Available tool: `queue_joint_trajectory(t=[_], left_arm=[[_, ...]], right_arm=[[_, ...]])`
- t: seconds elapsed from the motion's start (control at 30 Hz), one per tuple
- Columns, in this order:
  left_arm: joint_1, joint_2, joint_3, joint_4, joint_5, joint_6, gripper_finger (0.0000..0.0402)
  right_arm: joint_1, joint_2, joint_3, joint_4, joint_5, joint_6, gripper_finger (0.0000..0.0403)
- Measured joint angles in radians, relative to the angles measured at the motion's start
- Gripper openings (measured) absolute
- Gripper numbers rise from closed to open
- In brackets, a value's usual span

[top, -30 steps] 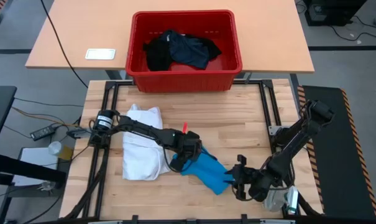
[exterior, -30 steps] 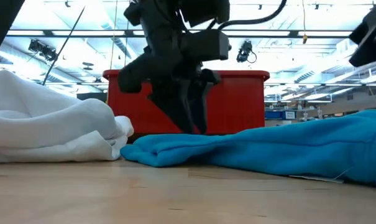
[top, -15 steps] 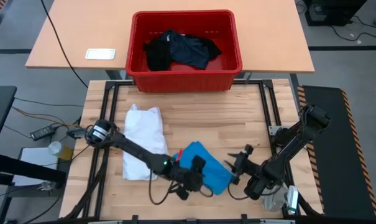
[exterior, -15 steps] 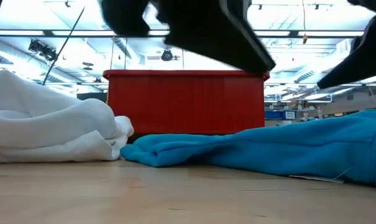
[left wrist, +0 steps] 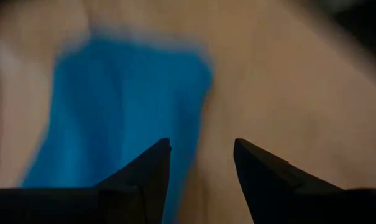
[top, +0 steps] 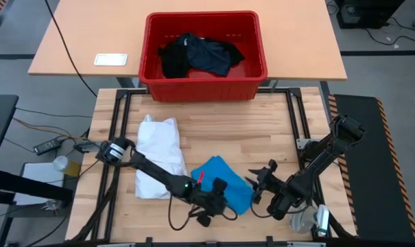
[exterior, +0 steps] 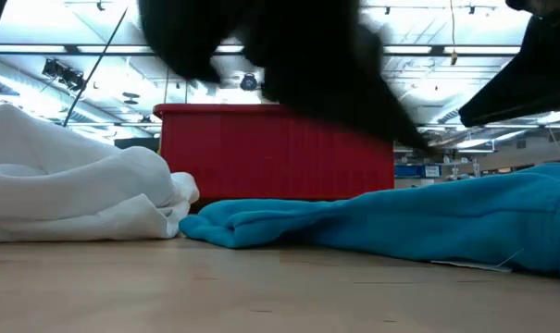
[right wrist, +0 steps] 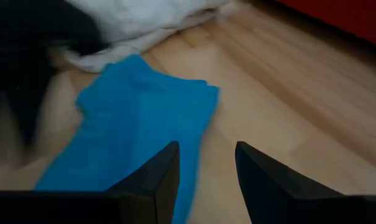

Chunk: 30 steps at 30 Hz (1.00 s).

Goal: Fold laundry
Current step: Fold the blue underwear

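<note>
1. The left jaws (top: 217,189) hang over the near edge of the small bright blue piece (top: 224,180); in the left wrist view the two dark fingers (left wrist: 147,171) stand apart with bare wood and blue cloth between them, gripping nothing.
2. The right jaws (top: 265,180) sit just beside the blue piece's other edge, pointing toward it across the bench (top: 262,137). The right wrist view shows these fingers (right wrist: 156,177) also parted and empty, the blue cloth lying ahead of them.
3. The blue piece lies flat between the two jaws, roughly folded, with one corner reaching toward the white shirt (top: 159,165).
4. The white shirt rests bunched beyond the left jaws, on the side away from the right jaws, touching or nearly touching the blue piece; the left arm crosses over its edge.
5. The black garments (top: 197,55) lie heaped in the red crate (top: 258,65), well apart from both jaws, at the far side of the bench.
</note>
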Motion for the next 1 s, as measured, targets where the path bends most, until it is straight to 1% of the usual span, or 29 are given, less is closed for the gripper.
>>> queue_joint_trajectory(t=[0.1,0.17,0.27,0.33,0.43,0.53,0.67,0.8,0.9,1.0], left_arm=[[-0.005,-0.027,-0.001,-0.201,-0.066,-0.077,0.0182],[-0.007,-0.043,-0.001,-0.312,-0.067,-0.134,0.0182],[-0.017,-0.048,-0.001,-0.412,-0.058,-0.166,0.0182],[-0.025,-0.048,-0.002,-0.42,-0.04,-0.171,0.0182],[-0.035,-0.048,-0.001,-0.395,0.006,-0.131,0.0182],[-0.039,-0.048,0.0,-0.375,0.074,-0.101,0.0182],[-0.01,-0.048,0.0,-0.456,0.077,-0.104,0.0182],[0.05,-0.048,0.0,-0.547,0.073,-0.157,0.0182],[0.101,-0.048,0.0,-0.575,0.074,-0.2,0.0182],[0.159,-0.043,-0.009,-0.565,0.063,-0.189,0.0182]], right_arm=[[0.009,0.0,0.0,0.097,-0.003,-0.095,0.0162],[0.002,0.0,0.0,0.153,0.003,-0.164,0.0162],[-0.021,0.0,0.0,0.195,0.006,-0.223,0.0162],[-0.033,0.0,0.0,0.196,-0.006,-0.229,0.0162],[-0.047,0.0,0.0,0.195,-0.024,-0.244,0.0162],[-0.054,0.0,0.0,0.196,-0.022,-0.257,0.0162],[-0.053,0.0,0.0,0.201,-0.018,-0.275,0.0162],[-0.053,0.0,0.0,0.204,-0.017,-0.277,0.0162],[-0.053,0.0,0.0,0.204,-0.014,-0.277,0.0162],[-0.053,0.0,0.0,0.205,-0.014,-0.28,0.0162]])
